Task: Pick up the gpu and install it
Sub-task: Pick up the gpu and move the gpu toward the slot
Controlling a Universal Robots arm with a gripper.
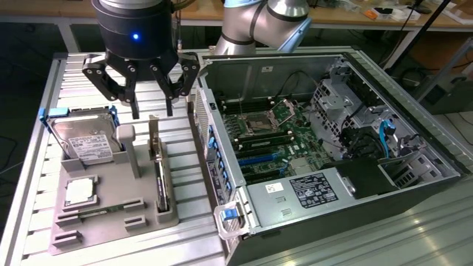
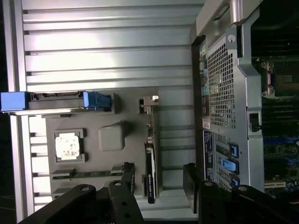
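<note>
Gripper [image 1: 154, 114], jaws spread wide and empty, hovers above the gpu [image 1: 160, 183] (standing on edge in the grey holder [image 1: 111, 219]) beside the computer case [image 1: 414, 205].

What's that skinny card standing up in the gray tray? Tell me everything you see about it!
The gpu is a thin, flat card standing on its long edge in a slot of the gray holder, which alone touches it. Its top edge looks dark, and a silvery metal bracket rises at one end. It sits beside the open computer case, not yet installed. The open pincer hangs above the card, not touching it.
</note>
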